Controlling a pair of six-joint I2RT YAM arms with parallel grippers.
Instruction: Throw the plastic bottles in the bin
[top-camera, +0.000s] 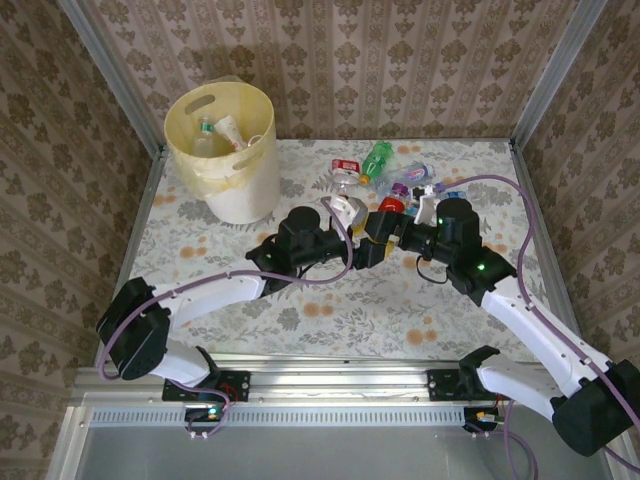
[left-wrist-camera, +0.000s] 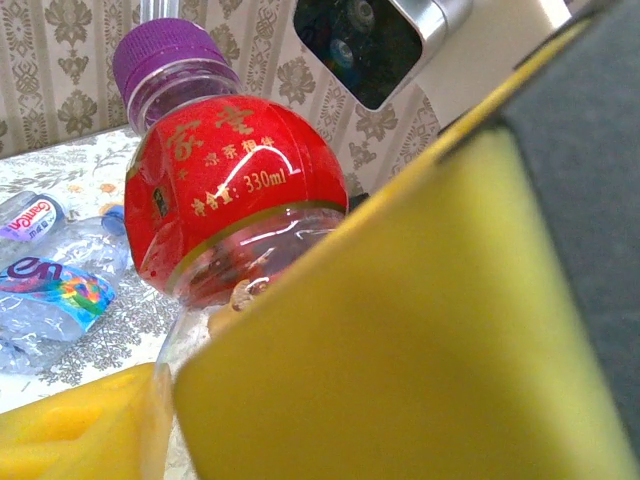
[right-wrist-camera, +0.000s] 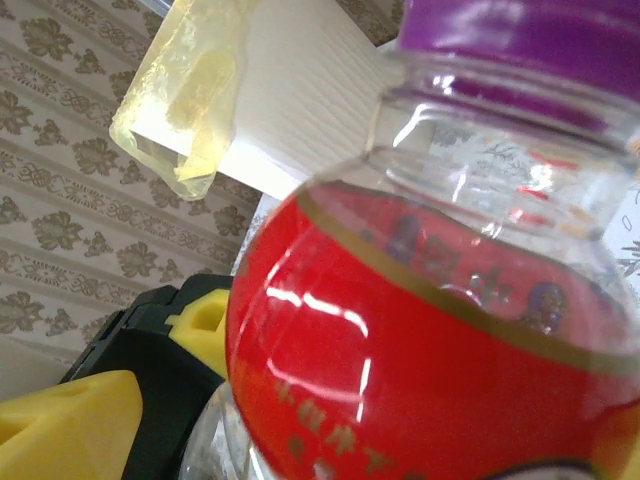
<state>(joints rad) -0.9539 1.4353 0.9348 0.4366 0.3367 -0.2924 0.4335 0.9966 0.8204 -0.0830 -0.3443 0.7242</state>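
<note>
Yellow pads (left-wrist-camera: 420, 330) of the left gripper (top-camera: 378, 228) lie against both sides of the red bottle (left-wrist-camera: 235, 190). One broad pad covers its right flank and the other sits low at its left, so the gripper is clamped on it. The bottle has a purple cap, a red label with gold lettering round its shoulder and a clear body below, and in the left wrist view it leans a little to the left. From above it sits near the middle of the table (top-camera: 200, 290), between the two wrists, with the right gripper (top-camera: 410, 212) facing it from the other side. The right wrist view has the label and cap very close, and those jaws are wide apart, not gripping the bottle. Behind it, toward the far edge, the other bottles (top-camera: 400, 178) lie in a loose heap, with a green bottle (top-camera: 377, 158) at the back and crushed clear bottles (left-wrist-camera: 50, 285) with blue labels near the left gripper. The bin (top-camera: 245, 190) stands at the far left corner, well apart from both grippers, with a few bottles inside.
</note>
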